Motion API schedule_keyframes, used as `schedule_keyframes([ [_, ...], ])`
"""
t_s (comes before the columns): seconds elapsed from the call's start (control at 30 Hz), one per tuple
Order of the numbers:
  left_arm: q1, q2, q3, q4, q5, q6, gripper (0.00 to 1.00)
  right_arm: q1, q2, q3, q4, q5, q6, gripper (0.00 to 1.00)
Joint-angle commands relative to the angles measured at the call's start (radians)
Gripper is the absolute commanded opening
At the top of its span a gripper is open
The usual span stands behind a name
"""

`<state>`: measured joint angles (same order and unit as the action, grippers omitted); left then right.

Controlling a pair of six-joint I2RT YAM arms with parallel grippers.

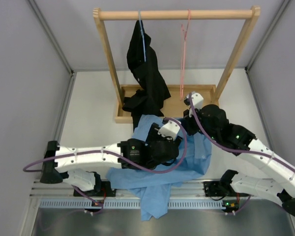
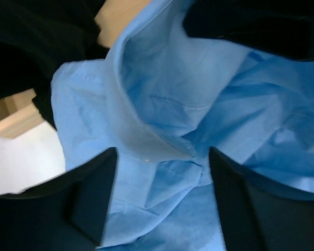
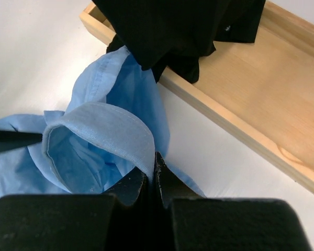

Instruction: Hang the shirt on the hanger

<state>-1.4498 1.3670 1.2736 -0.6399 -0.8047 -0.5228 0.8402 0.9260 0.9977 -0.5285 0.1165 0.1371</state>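
Observation:
The light blue shirt (image 1: 189,157) lies crumpled on the white table between the two arms, one part hanging over the near edge. In the left wrist view my left gripper (image 2: 162,196) is open, its dark fingers (image 2: 89,198) standing either side of the shirt's collar fold (image 2: 146,130) without pinching it. My right gripper (image 3: 155,168) is shut on the collar edge of the shirt (image 3: 102,128), close to the wooden base. The pink wire hanger (image 1: 185,51) hangs bare from the rod, behind and above the shirt.
A wooden rack (image 1: 177,14) stands at the back with a tray base (image 1: 201,91). On its left side hangs a black garment (image 1: 146,73) on a pale blue hanger, its hem draped onto the base and touching the shirt. Grey walls close in both sides.

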Motion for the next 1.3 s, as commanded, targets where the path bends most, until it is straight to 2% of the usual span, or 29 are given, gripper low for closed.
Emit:
schedule_keyframes([
  [0.0,-0.003,0.030,0.050,-0.069,-0.180,-0.072,0.67,0.007,-0.009,0.058,-0.028,0.052,0.070,0.00],
  [0.1,0.003,0.069,0.087,-0.125,-0.237,-0.135,0.64,0.007,-0.013,0.052,-0.027,0.045,0.078,0.00],
  [0.37,0.026,0.179,0.133,-0.119,-0.243,-0.201,0.60,0.008,-0.016,0.041,0.007,-0.014,0.082,0.00],
  [0.5,0.045,0.211,0.144,-0.115,-0.219,-0.233,0.46,0.010,-0.018,0.024,0.024,-0.012,0.087,0.00],
  [0.53,0.045,0.216,0.144,-0.113,-0.217,-0.246,0.35,0.008,-0.013,0.021,0.024,-0.003,0.090,0.00],
  [0.63,0.045,0.211,0.135,-0.118,-0.205,-0.264,0.28,0.008,-0.006,0.016,0.024,0.031,0.090,0.00],
  [0.83,0.063,0.135,0.066,-0.118,-0.209,-0.279,0.20,0.008,0.001,-0.001,0.038,0.040,0.093,0.00],
  [0.93,0.121,0.069,0.006,-0.098,-0.159,-0.252,0.21,0.008,-0.025,-0.022,0.067,0.011,0.104,0.00],
  [0.97,0.134,0.052,-0.012,-0.075,-0.118,-0.220,0.25,0.008,-0.033,-0.027,0.074,-0.007,0.107,0.00],
  [1.0,0.146,0.040,-0.028,-0.046,-0.093,-0.185,0.35,0.008,-0.036,-0.028,0.078,-0.014,0.110,0.00],
  [1.03,0.147,0.015,-0.055,0.021,-0.065,-0.105,0.40,0.010,-0.042,-0.030,0.082,-0.018,0.116,0.00],
  [1.1,0.152,-0.005,-0.083,0.084,0.022,-0.016,0.41,0.010,-0.039,-0.025,0.085,-0.035,0.121,0.00],
  [1.13,0.154,-0.019,-0.106,0.113,0.051,0.007,0.30,0.008,-0.039,-0.027,0.090,-0.044,0.124,0.00],
  [1.23,0.155,-0.023,-0.125,0.177,0.125,0.050,0.12,0.008,-0.042,-0.033,0.101,-0.077,0.128,0.00],
  [1.27,0.155,-0.023,-0.131,0.190,0.136,0.052,0.12,0.008,-0.042,-0.036,0.101,-0.075,0.128,0.00],
])
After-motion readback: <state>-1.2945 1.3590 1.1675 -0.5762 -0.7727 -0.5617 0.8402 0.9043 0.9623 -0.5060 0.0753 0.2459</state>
